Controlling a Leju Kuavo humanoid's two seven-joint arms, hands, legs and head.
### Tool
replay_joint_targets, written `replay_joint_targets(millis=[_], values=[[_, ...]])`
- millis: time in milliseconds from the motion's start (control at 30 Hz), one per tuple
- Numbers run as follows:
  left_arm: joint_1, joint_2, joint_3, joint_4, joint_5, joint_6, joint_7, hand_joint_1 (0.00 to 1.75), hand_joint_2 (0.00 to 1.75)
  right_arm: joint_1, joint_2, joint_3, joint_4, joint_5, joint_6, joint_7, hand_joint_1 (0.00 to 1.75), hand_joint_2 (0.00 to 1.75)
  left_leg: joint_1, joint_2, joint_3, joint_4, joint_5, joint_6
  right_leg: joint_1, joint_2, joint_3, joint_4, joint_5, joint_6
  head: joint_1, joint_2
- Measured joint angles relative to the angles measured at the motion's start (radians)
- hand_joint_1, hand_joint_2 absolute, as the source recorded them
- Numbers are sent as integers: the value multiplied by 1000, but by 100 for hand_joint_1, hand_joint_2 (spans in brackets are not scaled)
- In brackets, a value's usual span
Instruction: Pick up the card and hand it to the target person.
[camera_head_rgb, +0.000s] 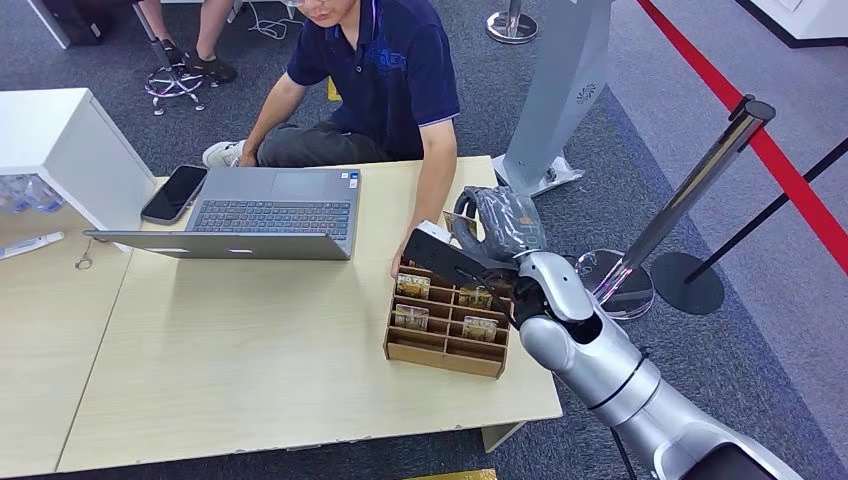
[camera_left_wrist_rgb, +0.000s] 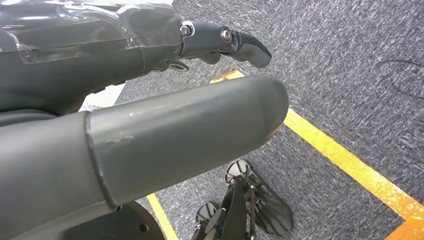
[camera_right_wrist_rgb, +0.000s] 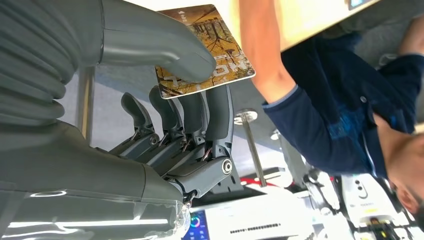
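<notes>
My right hand (camera_head_rgb: 500, 225) is raised above the far end of the wooden card box (camera_head_rgb: 445, 350) at the table's right side. It pinches a brown and gold printed card (camera_right_wrist_rgb: 227, 57) between the thumb (camera_right_wrist_rgb: 165, 45) and the dark fingers (camera_right_wrist_rgb: 200, 115). In the head view the card (camera_head_rgb: 457, 222) peeks out at the hand's left. The seated person (camera_head_rgb: 380, 70) in a dark blue shirt faces me across the table, with one hand (camera_head_rgb: 405, 262) resting at the box's far left corner. My left hand (camera_left_wrist_rgb: 150, 125) hangs over grey carpet, holding nothing, fingers apart.
Several more cards stand in the box's slots (camera_head_rgb: 412, 287). An open laptop (camera_head_rgb: 270, 215) and a phone (camera_head_rgb: 173, 193) lie at the table's far left, beside a white cabinet (camera_head_rgb: 60, 140). Stanchion posts (camera_head_rgb: 700, 190) and a grey stand (camera_head_rgb: 560, 90) stand right of the table.
</notes>
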Motion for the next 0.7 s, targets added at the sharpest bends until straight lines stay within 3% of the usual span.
replay_joint_targets(millis=[333, 700], values=[[0, -2, 0, 0, -7, -1, 1, 0, 0, -24, -7, -21, -72, 9, -72, -13, 150, 175, 0, 0, 0, 0, 0, 0, 0, 0, 0, 0, 0, 0, 0, 0], [-1, -4, -11, 0, -46, -13, 15, 0, 0, -78, -3, -27, -21, -23, -155, -69, 150, 175, 0, 0, -1, 0, 0, 0, 0, 0, 0, 0, 0, 0, 0, 0]])
